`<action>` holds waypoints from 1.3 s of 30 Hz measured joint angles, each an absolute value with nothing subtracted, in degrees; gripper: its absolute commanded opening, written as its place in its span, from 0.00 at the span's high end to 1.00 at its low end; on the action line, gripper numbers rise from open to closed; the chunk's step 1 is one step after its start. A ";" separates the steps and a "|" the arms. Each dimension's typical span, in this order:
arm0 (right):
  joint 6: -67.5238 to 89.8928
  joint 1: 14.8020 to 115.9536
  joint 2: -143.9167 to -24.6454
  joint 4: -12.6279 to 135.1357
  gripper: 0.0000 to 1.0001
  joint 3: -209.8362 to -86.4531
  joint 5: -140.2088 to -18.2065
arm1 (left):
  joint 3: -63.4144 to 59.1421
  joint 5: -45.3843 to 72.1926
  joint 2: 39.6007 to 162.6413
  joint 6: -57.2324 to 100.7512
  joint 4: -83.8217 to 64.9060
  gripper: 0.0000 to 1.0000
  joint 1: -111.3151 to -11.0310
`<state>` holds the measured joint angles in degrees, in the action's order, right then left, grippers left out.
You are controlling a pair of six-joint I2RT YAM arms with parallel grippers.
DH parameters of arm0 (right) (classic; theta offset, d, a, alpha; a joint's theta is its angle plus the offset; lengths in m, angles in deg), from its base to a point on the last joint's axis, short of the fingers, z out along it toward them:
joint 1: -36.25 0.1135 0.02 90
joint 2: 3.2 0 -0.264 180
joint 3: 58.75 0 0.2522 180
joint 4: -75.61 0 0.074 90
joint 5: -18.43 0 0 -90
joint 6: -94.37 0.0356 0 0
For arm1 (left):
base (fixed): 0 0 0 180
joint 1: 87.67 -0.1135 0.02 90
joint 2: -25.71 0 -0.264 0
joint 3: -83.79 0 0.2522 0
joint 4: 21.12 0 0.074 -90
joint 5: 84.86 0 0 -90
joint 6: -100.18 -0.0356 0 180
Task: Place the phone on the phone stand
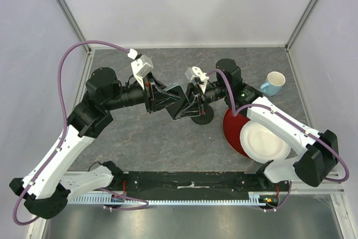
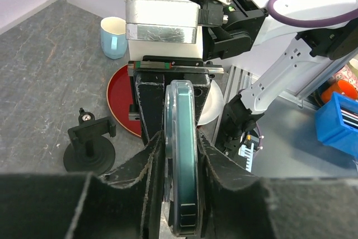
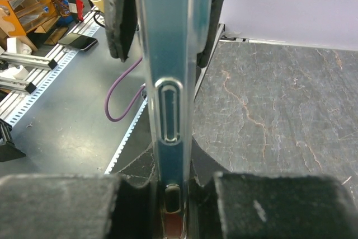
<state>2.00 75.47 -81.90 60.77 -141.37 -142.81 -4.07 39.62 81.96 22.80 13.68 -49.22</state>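
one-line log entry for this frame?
left gripper: closing on phone | right gripper: shut on phone | phone: mid-air, held by right gripper | stand: upright, empty

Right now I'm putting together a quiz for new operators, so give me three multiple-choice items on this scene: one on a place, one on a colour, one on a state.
1. Where is the phone stand?
A. On the table, beside the red plate
B. On a wooden shelf
C. In a drawer

2. What colour is the cup?
A. Yellow
B. Light blue
C. Green

3. What state is the phone in?
A. Lying flat on the table
B. Seated in the stand's cradle
C. Held off the table by the right gripper as the left gripper closes on it

Answers:
1 A: the left wrist view shows it standing on the table by the plate's rim.
2 B: its wall is pale blue.
3 C: both wrist views show fingers on either side of the phone.
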 measured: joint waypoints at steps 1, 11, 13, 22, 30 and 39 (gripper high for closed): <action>1.91 75.47 -81.92 60.66 1.00 -141.44 -142.83 | -4.07 39.58 81.96 22.54 13.68 0.71 -49.24; 1.56 75.34 -82.14 58.56 0.85 -142.20 -142.07 | -4.05 37.90 82.23 20.09 13.64 0.98 -49.39; 1.47 75.34 -82.14 58.17 0.50 -142.42 -141.54 | -4.05 37.17 82.18 20.14 13.64 0.98 -49.37; -2.72 75.58 -81.57 53.25 0.02 -143.71 -125.52 | -0.47 25.92 78.29 22.54 15.76 0.98 -49.28; 9.76 75.67 -74.92 53.03 0.02 -135.82 -93.81 | 5.46 9.57 66.66 25.16 21.38 0.98 -49.28; 28.45 75.43 -64.80 46.89 0.05 -121.48 -66.46 | 15.53 4.76 59.23 25.10 21.29 0.98 -49.28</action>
<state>28.45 75.43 -64.80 46.89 -121.48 -66.46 15.53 4.76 59.23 25.10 21.29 -49.28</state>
